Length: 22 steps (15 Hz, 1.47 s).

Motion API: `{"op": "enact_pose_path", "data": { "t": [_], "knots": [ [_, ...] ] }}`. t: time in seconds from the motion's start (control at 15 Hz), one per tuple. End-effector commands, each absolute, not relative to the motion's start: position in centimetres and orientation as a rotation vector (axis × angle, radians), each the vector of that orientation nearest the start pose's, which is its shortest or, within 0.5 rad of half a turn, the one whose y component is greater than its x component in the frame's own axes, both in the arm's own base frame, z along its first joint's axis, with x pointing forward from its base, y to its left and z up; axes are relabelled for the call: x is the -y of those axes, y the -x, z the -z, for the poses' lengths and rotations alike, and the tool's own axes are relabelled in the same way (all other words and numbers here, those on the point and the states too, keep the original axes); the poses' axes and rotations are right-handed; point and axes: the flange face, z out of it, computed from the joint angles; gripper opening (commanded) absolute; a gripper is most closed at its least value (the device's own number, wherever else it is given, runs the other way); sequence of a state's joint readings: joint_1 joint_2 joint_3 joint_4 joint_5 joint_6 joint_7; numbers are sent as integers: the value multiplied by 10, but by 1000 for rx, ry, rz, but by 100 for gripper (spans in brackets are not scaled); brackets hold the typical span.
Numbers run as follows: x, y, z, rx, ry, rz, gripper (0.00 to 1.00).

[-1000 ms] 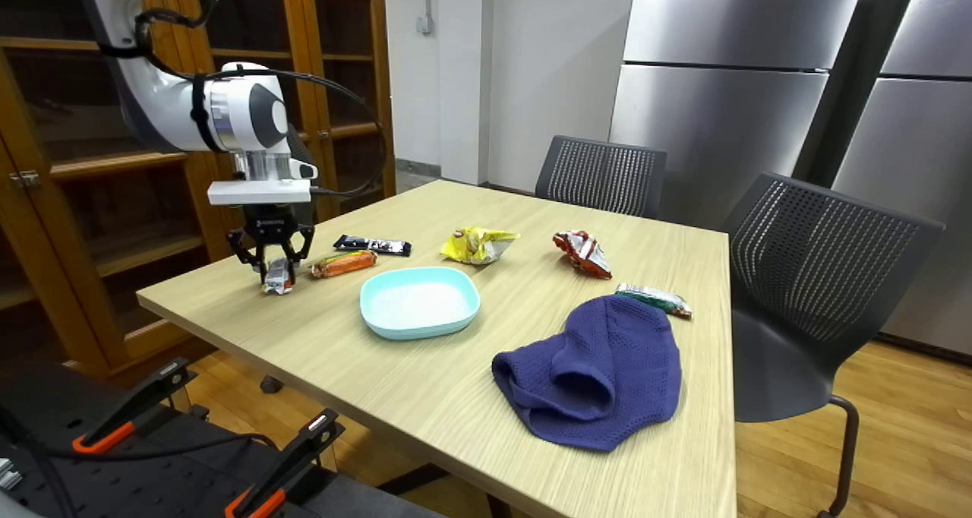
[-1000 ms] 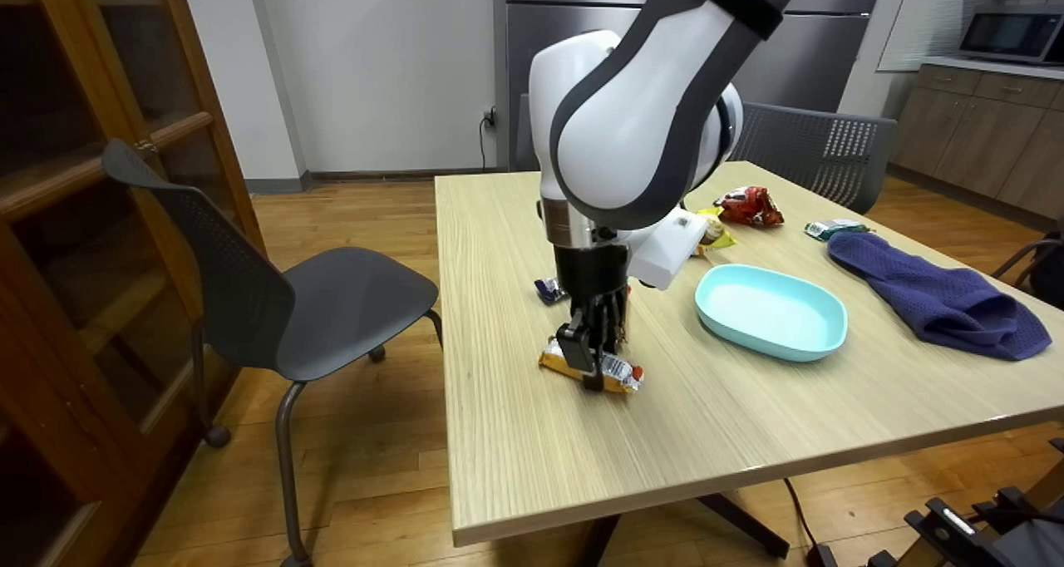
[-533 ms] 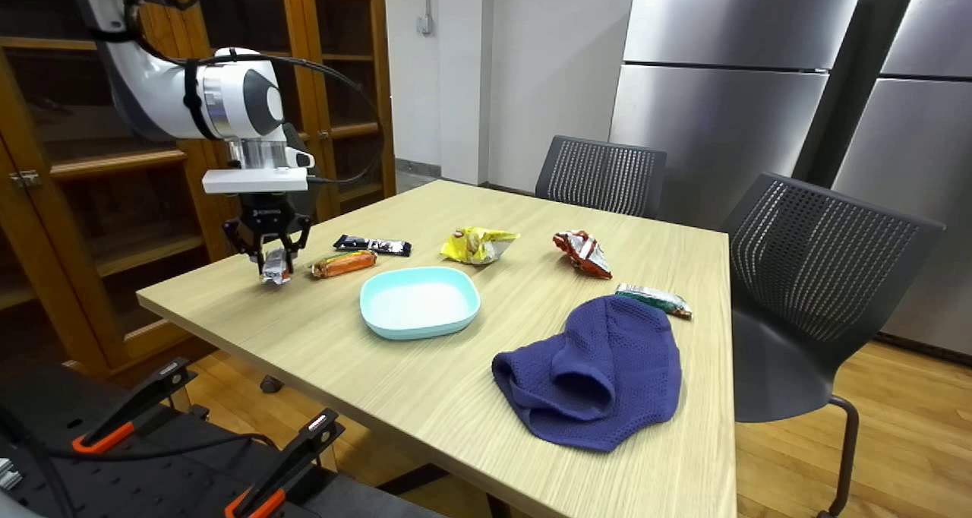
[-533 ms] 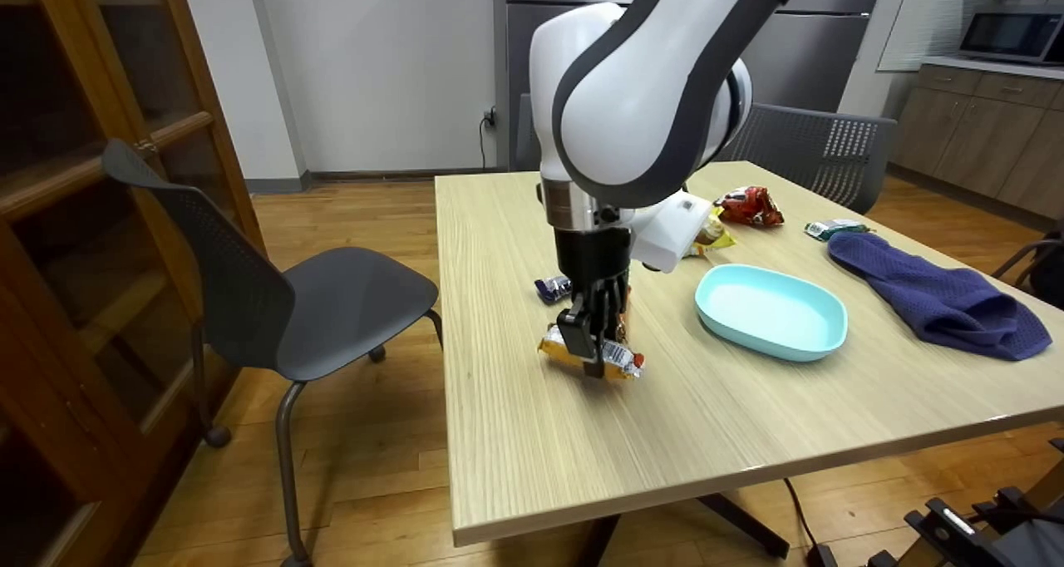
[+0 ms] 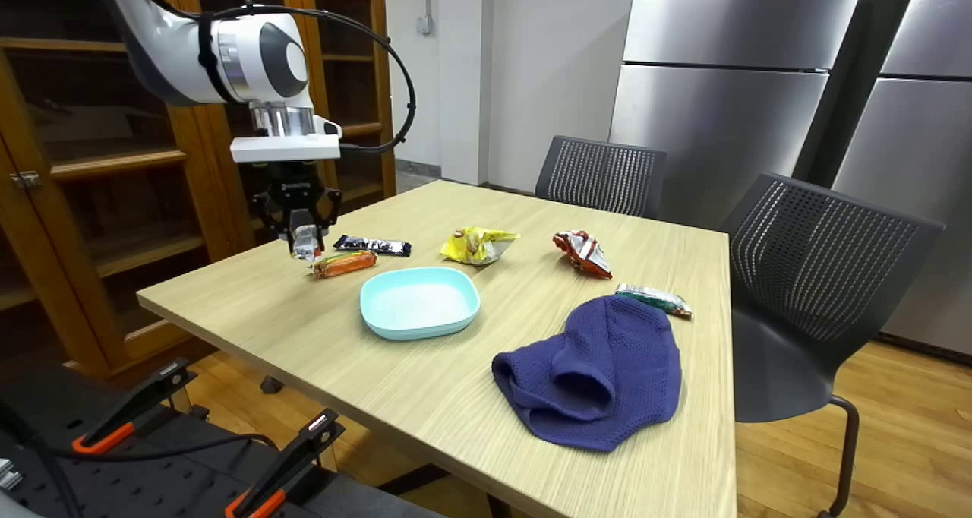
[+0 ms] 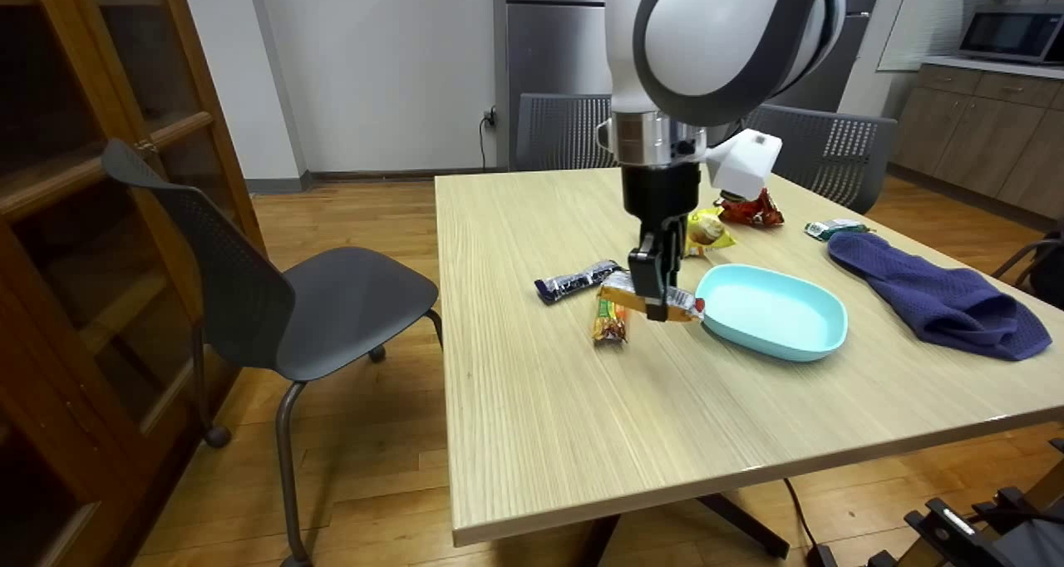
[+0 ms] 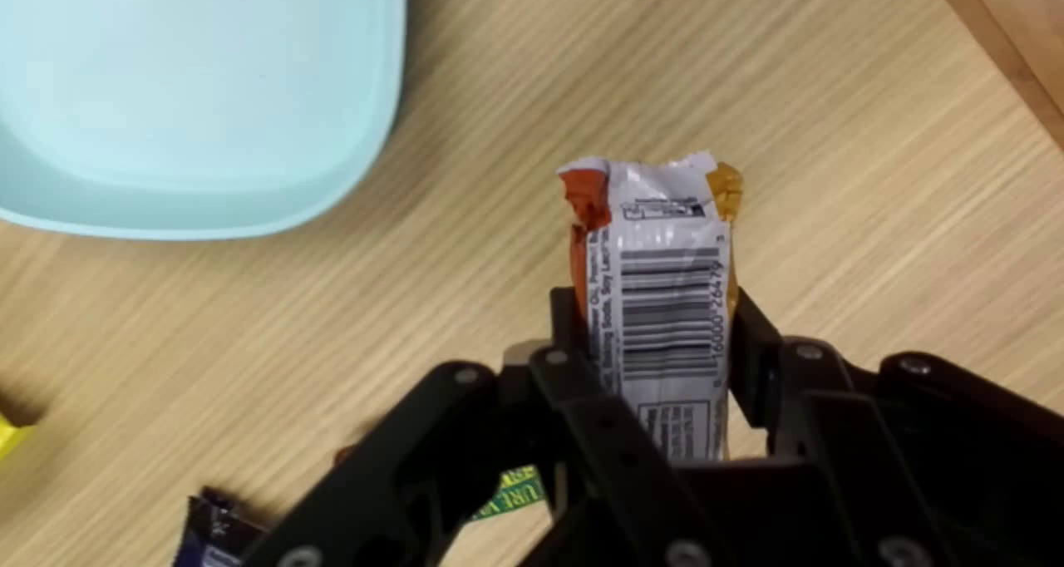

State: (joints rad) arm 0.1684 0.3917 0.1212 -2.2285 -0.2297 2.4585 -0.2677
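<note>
Wooden cabinets (image 5: 137,214) stand at the left and steel fridges (image 5: 721,138) at the far right of a pale table (image 5: 456,381). Over its left part, in an exterior view, the arm (image 5: 190,55) comes in from the upper left, forearm sloping down to the right, the gripper (image 5: 307,243) pointing straight down. Its fingers (image 7: 752,351) are closed on both sides of a silver bar (image 7: 665,218), which hangs clear of the wood by an orange bar (image 5: 345,263); whether directly above it is hard to judge. Just beyond lies a black bar (image 5: 372,245); to the right are a blue tray (image 5: 419,305), a yellow bag (image 5: 477,246) and a red bag (image 5: 583,254), and at the near right a towel (image 5: 600,374), with a green bar (image 5: 654,299) at its far edge. Both exterior views cut off the arm's upper part. In the wrist view the silver bar shows its barcode, but its near end disappears into the gripper; the orange bar is mostly hidden, tray and black bar run out of frame, and only a corner of the yellow bag shows. In an exterior view the white block (image 6: 744,164) at the wrist partly covers the red bag.
</note>
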Motion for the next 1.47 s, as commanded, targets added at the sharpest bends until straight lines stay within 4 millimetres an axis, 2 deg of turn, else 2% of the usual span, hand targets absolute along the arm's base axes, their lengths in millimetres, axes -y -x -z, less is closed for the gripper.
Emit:
{"op": "enact_pose_path", "data": {
  "t": [0.0,0.27,0.53,0.8,1.33,1.4],
  "knots": [
    [-94,-502,-205,1207,2988,-258,18],
    [-34,-507,-202,1146,3003,-257,18],
    [2,-505,-193,1110,3011,-284,18],
    [17,-501,-177,1095,3013,-303,18],
    [30,-495,-143,1115,3028,-343,18],
    [30,-493,-141,1134,3023,-345,35]
  ]
}}
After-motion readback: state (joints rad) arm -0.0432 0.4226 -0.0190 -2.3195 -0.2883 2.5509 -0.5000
